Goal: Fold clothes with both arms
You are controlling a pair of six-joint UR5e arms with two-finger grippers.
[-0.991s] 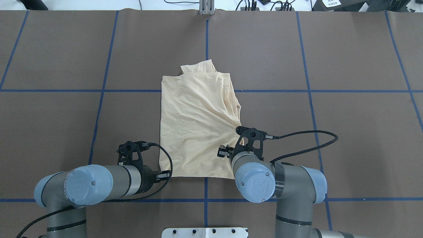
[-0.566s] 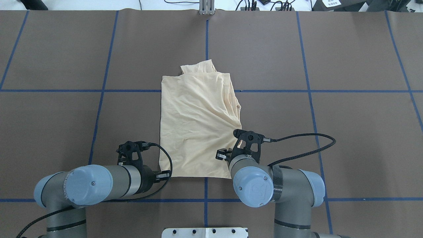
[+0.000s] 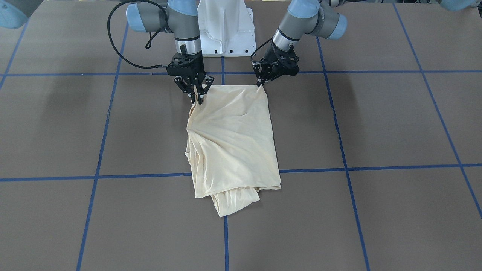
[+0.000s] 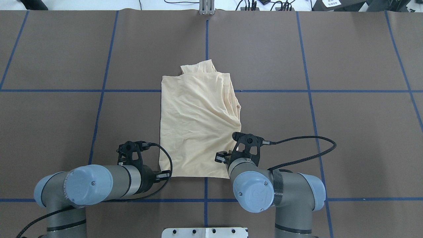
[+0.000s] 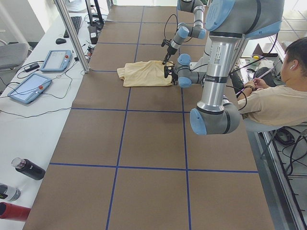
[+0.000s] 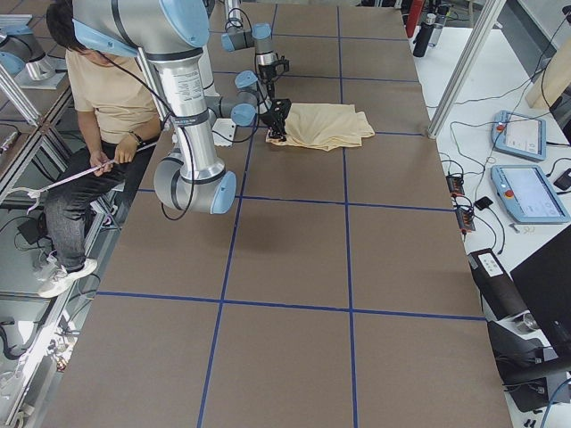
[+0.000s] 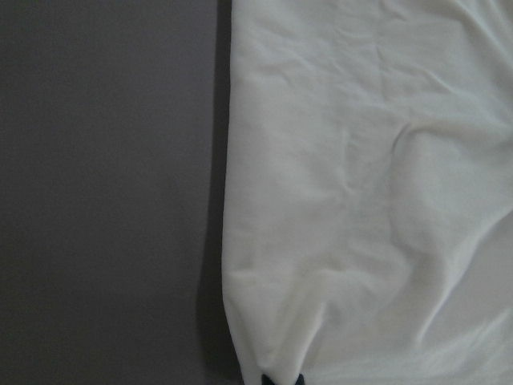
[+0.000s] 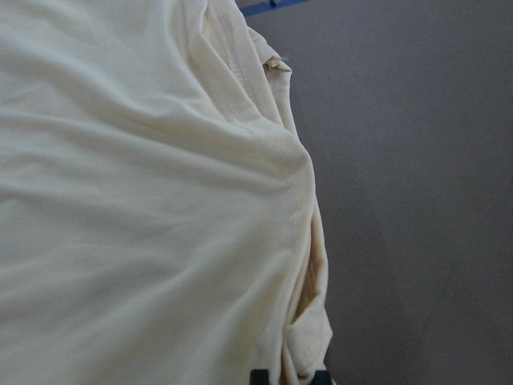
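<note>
- my left gripper (image 3: 259,84) was closed on the near-left corner of the shirt (image 4: 198,125), and my right gripper (image 3: 196,98) was still part open around the bunched near-right corner.
- the shirt lay on the table (image 4: 330,49) between my arms, its long axis running straight away from me.
- the far end lay dead ahead of both grippers, so i judged the fold should go forward.

From overhead, each wrist hides its own fingertips: only slivers of the left gripper (image 4: 163,175) and right gripper (image 4: 220,156) show. Both wrist cameras cut the fingers (image 8: 263,378) off at the bottom edge. In the 2 side views the grippers are too small to read. The folded T-shirt (image 3: 233,139) covers its lower layers.
</note>
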